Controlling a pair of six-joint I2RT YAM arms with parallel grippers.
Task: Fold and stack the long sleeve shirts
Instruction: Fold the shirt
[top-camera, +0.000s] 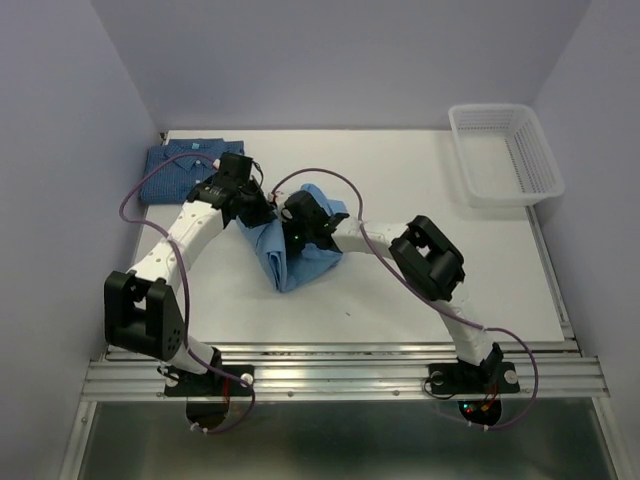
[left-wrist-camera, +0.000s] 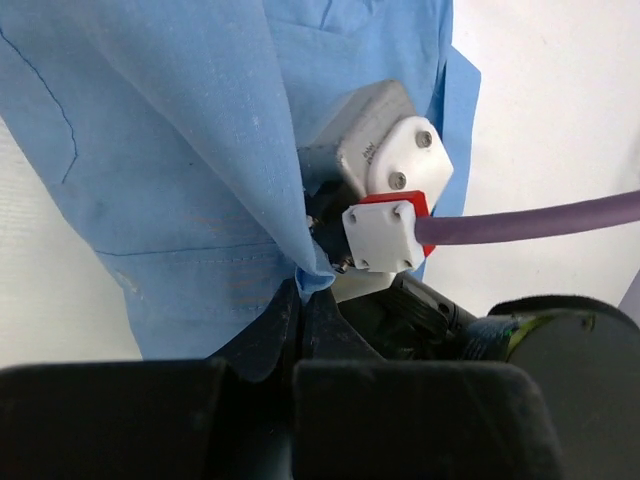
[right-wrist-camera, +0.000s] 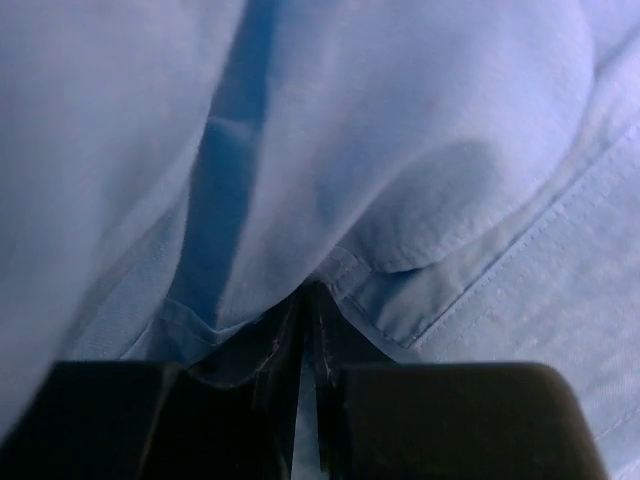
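Black fingers (right-wrist-camera: 265, 360) of the right gripper (right-wrist-camera: 305, 300) fill the bottom of its wrist view, drawn almost together on a ridge of the light-blue shirt (right-wrist-camera: 420, 120). A stitched hem runs just past the tips, and cloth fills the rest of that frame.

Seen from its own wrist camera, the left gripper (left-wrist-camera: 305, 290) is likewise pinched tight on the same shirt, with a point of fabric bunched between its tips. That view shows bare white table (left-wrist-camera: 560, 80) off to the right. It also shows the right arm's white-and-red wrist housing (left-wrist-camera: 390, 200) with its purple cable (left-wrist-camera: 540, 220), just beside the pinch (the two grips sit very close together).

From overhead the jaws are hidden under the wrists, but the layout is plain. The light-blue shirt lies rumpled and partly folded near the middle of the table, with both arms reaching in at its far end. Only this view shows a darker checked shirt (top-camera: 185, 168), folded flat at the far left corner, and a white mesh basket (top-camera: 505, 150) at the far right.
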